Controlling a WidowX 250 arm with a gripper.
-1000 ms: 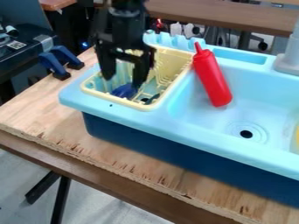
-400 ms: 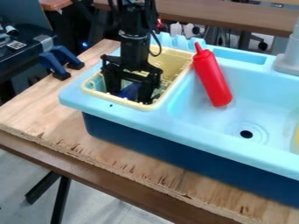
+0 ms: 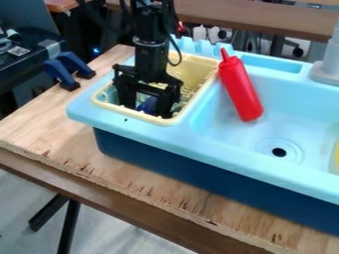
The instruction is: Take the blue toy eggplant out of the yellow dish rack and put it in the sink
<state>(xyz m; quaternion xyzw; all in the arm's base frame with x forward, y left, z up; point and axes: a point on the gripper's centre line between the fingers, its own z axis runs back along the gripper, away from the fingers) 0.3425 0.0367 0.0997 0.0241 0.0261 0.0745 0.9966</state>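
Plywood (image 3: 132,183) nearest, carrying the blue toy sink (image 3: 218,171). Set into it, the yellow basket (image 3: 119,109) contains the blue item (image 3: 147,105). The black gripper (image 3: 146,109) has descended into the basket within the last second; its jaws stand apart on either side of the item, putting it within grasping range. Contact not verifiable. Farther back, the red bottle (image 3: 242,89) leans in the basin (image 3: 298,114), position unchanged.

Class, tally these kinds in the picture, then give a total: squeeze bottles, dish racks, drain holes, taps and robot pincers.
Squeeze bottle: 1
Dish rack: 1
Drain hole: 1
Tap: 1
Pincer: 1
Total: 5
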